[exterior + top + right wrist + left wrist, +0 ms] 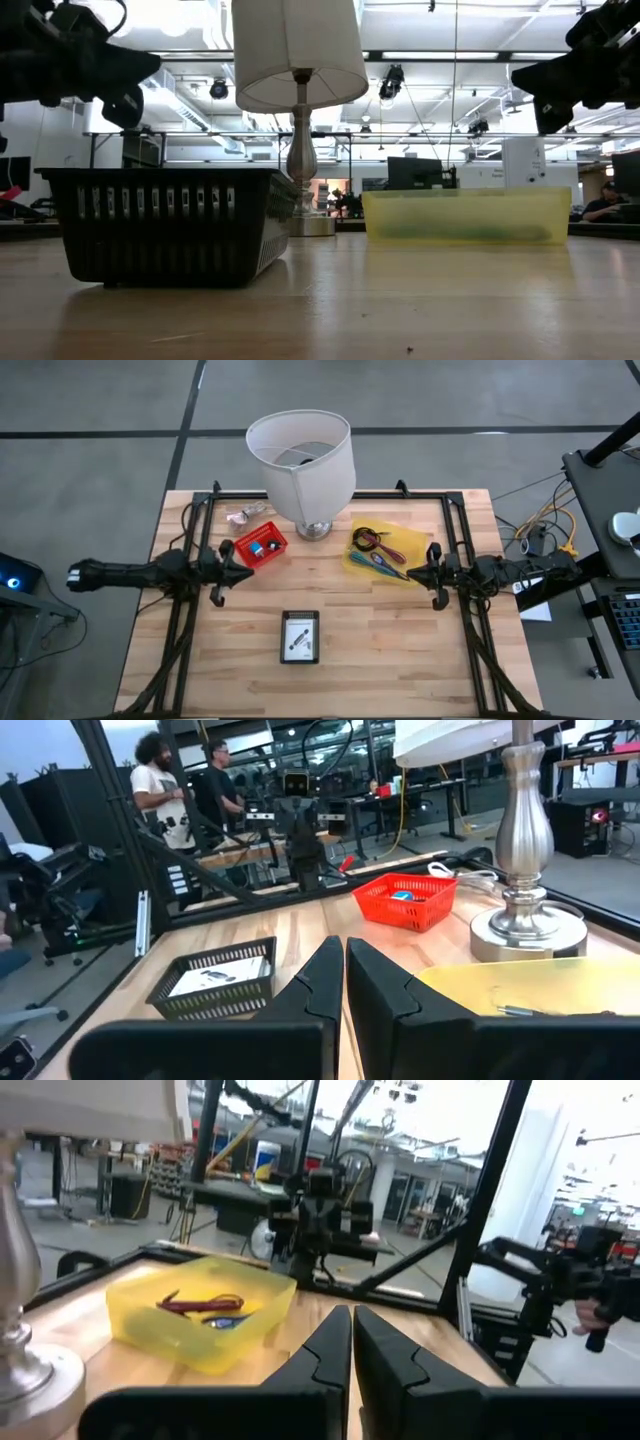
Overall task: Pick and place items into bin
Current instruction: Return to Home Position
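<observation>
High view — lamp (pixel 300 460) stands between red bin (pixel 245 552) and yellow tray (pixel 410 546).

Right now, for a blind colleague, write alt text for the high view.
Both arms wait at the table's sides, left pincer and right pincer shut; between them, a lamp, red bin, yellow tray of cables and black basket.
</observation>
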You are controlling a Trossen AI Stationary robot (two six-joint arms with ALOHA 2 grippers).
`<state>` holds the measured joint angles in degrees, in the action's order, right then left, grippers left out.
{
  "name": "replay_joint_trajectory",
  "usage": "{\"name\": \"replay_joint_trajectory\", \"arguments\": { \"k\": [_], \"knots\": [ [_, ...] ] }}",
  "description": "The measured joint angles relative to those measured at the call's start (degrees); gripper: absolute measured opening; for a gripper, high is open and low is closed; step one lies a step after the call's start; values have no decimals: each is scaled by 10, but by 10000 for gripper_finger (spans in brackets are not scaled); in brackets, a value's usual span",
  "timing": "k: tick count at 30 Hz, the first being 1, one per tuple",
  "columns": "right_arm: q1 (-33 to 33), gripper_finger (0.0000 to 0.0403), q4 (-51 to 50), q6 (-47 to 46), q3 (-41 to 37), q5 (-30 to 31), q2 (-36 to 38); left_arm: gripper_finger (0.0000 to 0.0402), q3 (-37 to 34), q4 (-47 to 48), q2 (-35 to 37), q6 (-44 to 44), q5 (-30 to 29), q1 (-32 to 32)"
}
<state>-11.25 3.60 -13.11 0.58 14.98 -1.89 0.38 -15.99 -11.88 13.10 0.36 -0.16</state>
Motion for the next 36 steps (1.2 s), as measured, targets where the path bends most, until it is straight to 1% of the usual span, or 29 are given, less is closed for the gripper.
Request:
{"name": "replay_joint_trajectory", "arguments": {
  "k": [4, 8, 11, 16, 19, 25, 32, 36],
  "knots": [
    [0, 8, 1, -4, 0, 0, 0, 0, 0, 24, 47, 16, 1, 0],
    [0, 8, 2, -4, 0, 1, 0, 0, 0, 110, 85, 27, 5, -1],
    [0, 8, 1, -13, 0, 1, 0, 0, 0, 112, 105, 15, 4, -1],
    [0, 8, -1, -18, 0, 1, 0, 0, 0, 101, 100, -19, -4, -2],
    [0, 8, -2, 1, 0, 1, 0, 0, -1, 106, 97, -19, -7, -2],
    [0, 8, -5, 12, 0, 1, -1, 0, -1, 99, 102, -16, -7, -2],
    [0, 8, -5, 55, 0, 1, -1, 0, -1, 100, 88, -15, 0, -2],
    [0, 8, -4, 62, 0, 1, -1, 0, -1, 100, 81, -15, 0, -2]
  ]
}}
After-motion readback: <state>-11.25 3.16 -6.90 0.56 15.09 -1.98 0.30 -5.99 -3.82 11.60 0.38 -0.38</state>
